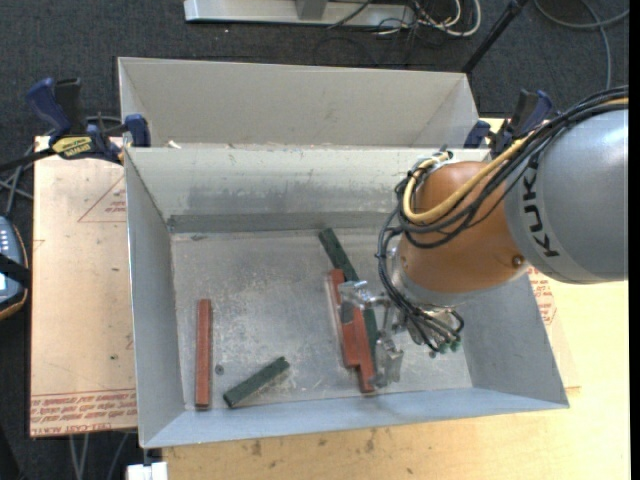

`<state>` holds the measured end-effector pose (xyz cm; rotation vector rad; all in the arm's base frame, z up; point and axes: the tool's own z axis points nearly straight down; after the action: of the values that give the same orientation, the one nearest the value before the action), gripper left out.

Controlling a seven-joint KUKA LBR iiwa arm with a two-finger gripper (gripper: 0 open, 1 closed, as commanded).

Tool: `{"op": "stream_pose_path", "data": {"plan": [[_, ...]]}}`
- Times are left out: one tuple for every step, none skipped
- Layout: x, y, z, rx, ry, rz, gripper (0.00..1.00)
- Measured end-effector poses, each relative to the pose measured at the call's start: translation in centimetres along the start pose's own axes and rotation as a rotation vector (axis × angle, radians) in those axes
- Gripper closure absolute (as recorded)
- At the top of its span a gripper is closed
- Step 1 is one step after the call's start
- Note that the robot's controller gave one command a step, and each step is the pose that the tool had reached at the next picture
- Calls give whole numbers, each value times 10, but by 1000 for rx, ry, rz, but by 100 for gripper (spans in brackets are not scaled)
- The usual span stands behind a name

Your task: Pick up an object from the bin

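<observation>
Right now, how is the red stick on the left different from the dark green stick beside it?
The red stick is reddish-brown; the green stick is dark green. The red stick is longer than the green stick. The red stick runs straight up and down the view; the green stick lies slanted. Both are thin bars lying flat on the bin floor, away from the gripper.

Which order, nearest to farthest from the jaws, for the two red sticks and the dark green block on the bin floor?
1. Near red stick, right of centre, by far the closest.
2. Dark green block, lying by the front wall, left of centre.
3. Far red stick, lying lengthways by the left wall, just past the block.
</observation>
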<state>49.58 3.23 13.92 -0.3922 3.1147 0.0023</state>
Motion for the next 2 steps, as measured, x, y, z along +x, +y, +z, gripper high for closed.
{"op": "stream_pose_path", "data": {"plan": [[21,-13,20,1,9,-48,0],[-12,-27,58,1,-2,-190,0]]}}
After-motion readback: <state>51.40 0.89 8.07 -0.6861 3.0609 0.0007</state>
